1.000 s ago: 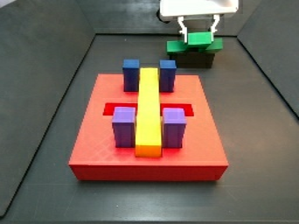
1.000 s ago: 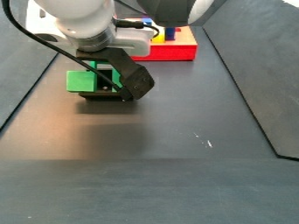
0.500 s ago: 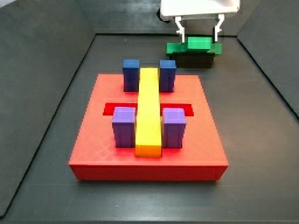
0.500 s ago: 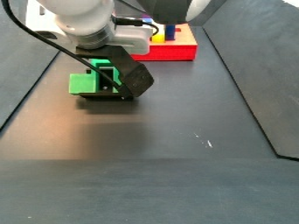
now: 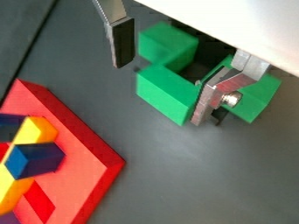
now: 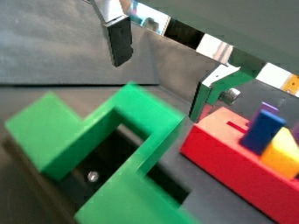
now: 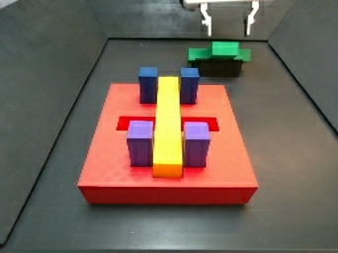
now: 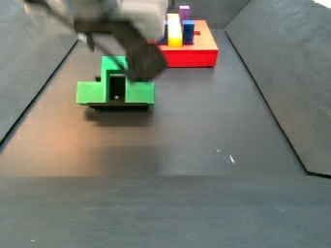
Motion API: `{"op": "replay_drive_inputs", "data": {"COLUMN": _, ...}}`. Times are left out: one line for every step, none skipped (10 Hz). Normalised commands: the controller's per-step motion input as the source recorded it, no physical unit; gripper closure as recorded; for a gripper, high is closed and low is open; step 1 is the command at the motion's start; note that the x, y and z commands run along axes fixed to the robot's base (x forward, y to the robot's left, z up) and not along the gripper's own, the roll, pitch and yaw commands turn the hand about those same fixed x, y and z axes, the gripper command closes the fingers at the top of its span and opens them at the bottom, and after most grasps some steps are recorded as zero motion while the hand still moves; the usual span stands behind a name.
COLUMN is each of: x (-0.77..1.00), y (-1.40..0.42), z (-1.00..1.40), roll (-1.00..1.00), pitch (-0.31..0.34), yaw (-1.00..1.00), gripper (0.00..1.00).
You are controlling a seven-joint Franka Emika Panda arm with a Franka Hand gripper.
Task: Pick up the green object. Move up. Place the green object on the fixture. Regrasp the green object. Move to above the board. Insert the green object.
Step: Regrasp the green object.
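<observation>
Green object resting on the fixture; gripper above it, fingers released and empty

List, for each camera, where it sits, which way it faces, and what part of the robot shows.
Side view: beyond the near end of the board, looking along it to the green object on the fixture; open gripper above.
Side view: opposite end, green object nearest, blurred arm above.
Wrist views: looking down past the fingers at the green object.
All show the green object.
</observation>
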Motion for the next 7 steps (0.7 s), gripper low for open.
{"op": "replay_drive_inputs", "data": {"x": -0.15, "y": -0.23, "z": 0.33, "roll": 1.00, "pitch": 0.114, "yaw": 0.00, "gripper": 0.00}}
{"op": "replay_drive_inputs", "data": {"x": -0.15, "y": -0.34, "z": 0.11, "roll": 1.00, "pitch": 0.134, "yaw": 0.00, "gripper": 0.00}}
{"op": "replay_drive_inputs", "data": {"x": -0.07, "y": -0.36, "z": 0.00, "roll": 1.00, "pitch": 0.094, "yaw": 0.10, "gripper": 0.00}}
{"op": "replay_drive_inputs", "data": {"x": 0.00, "y": -0.34, "z": 0.00, "roll": 1.00, "pitch": 0.086, "yaw": 0.11, "gripper": 0.00}}
{"op": "replay_drive_inputs", "data": {"x": 0.00, "y": -0.31, "z": 0.00, "roll": 1.00, "pitch": 0.091, "yaw": 0.11, "gripper": 0.00}}
{"op": "replay_drive_inputs", "data": {"x": -0.01, "y": -0.27, "z": 0.00, "roll": 1.00, "pitch": 0.103, "yaw": 0.16, "gripper": 0.00}}
{"op": "replay_drive_inputs", "data": {"x": -0.05, "y": -0.24, "z": 0.00, "roll": 1.00, "pitch": 0.103, "yaw": 0.23, "gripper": 0.00}}
